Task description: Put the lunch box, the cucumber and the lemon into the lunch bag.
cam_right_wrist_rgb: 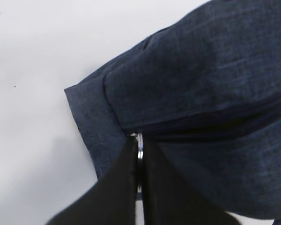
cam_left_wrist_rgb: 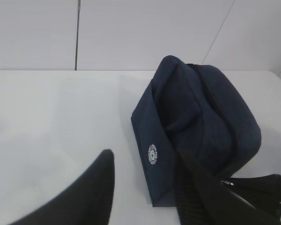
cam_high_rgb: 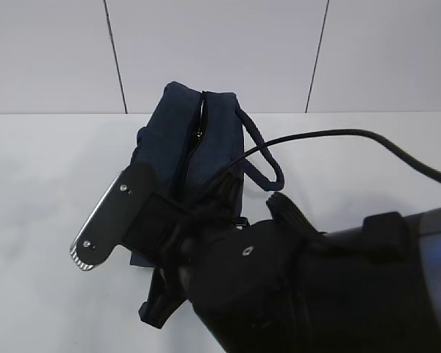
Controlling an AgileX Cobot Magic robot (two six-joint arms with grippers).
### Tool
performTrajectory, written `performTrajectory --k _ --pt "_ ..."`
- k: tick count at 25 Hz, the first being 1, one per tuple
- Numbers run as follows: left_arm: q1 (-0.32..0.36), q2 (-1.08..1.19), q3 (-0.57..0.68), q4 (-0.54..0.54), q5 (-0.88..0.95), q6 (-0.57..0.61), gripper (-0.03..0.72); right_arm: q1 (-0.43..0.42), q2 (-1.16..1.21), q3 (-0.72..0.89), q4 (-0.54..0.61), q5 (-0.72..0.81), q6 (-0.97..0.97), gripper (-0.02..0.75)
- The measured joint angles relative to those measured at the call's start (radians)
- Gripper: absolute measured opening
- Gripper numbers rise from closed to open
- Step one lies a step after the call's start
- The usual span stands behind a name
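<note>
The dark navy lunch bag stands on the white table with its zipper line running along the top. My right gripper is shut on the silver ring zipper pull at the bag's end. My left gripper stands half open above the bag's near corner. One finger is over bare table and the other finger lies over the fabric. The lunch box, the cucumber and the lemon are out of view.
A black arm fills the lower right of the exterior view and hides the bag's near end. A silver-edged gripper part sticks out to the left. The bag's loop handle hangs on its right side. A white wall stands behind.
</note>
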Motion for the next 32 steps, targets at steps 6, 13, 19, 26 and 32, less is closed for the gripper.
performTrajectory --k 6,13,19,26,32 --pt "0.0 0.0 0.0 0.0 0.0 0.0 0.308 -0.006 0.002 0.0 -0.042 0.0 0.028 0.008" --pt "0.0 0.0 0.0 -0.001 0.0 0.0 0.308 -0.055 0.004 -0.012 -0.047 0.026 0.031 0.008" --pt "0.0 0.002 0.0 -0.001 0.0 0.0 0.308 -0.067 0.004 -0.036 -0.049 0.055 0.033 0.008" --pt "0.0 0.006 0.0 -0.001 0.0 0.0 0.308 -0.069 0.004 -0.04 -0.049 0.055 0.033 0.008" --pt "0.0 0.006 0.0 -0.001 0.0 0.0 0.308 -0.069 0.004 -0.04 -0.049 0.055 0.041 0.008"
